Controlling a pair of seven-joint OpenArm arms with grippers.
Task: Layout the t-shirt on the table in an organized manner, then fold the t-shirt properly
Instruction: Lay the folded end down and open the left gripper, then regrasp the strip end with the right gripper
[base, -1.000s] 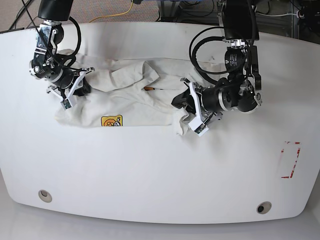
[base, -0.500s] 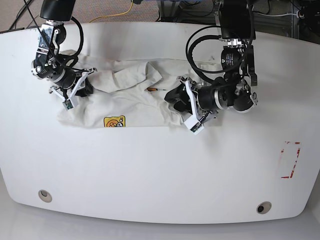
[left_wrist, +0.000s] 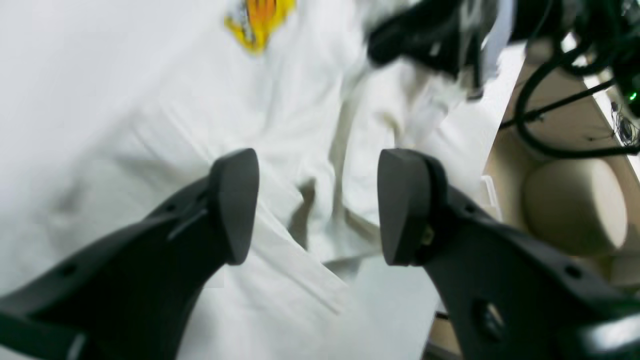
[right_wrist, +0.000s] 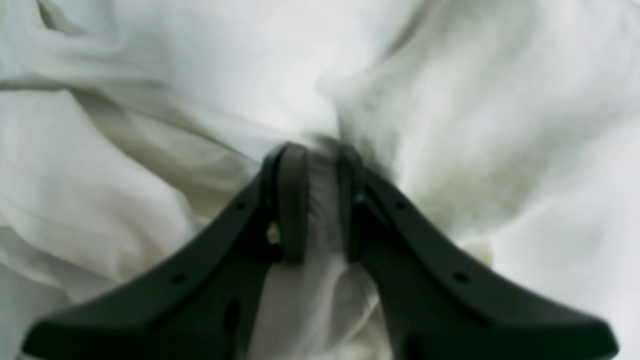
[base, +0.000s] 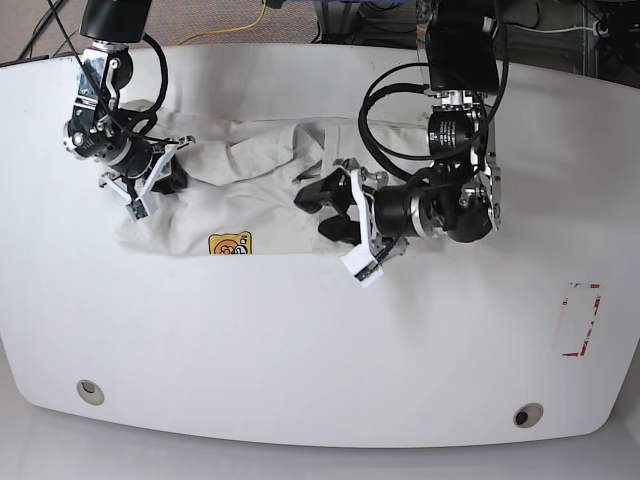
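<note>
The off-white t-shirt lies crumpled on the far half of the white table, a bit of its yellow-orange graphic showing at the front hem. My left gripper hovers open over the shirt's middle. In the left wrist view its fingers stand wide apart above creased t-shirt cloth, with nothing between them. My right gripper is at the shirt's left end. The right wrist view shows the right gripper shut on a fold of the t-shirt.
A red-outlined tape mark sits near the table's right edge. Two grey grommet holes lie near the front edge. Cables and equipment stand beyond the table's far edge.
My left gripper has travelled left across the shirt, and the shirt's right end has stayed roughly where it was. The right gripper has barely moved and stays closed on cloth.
</note>
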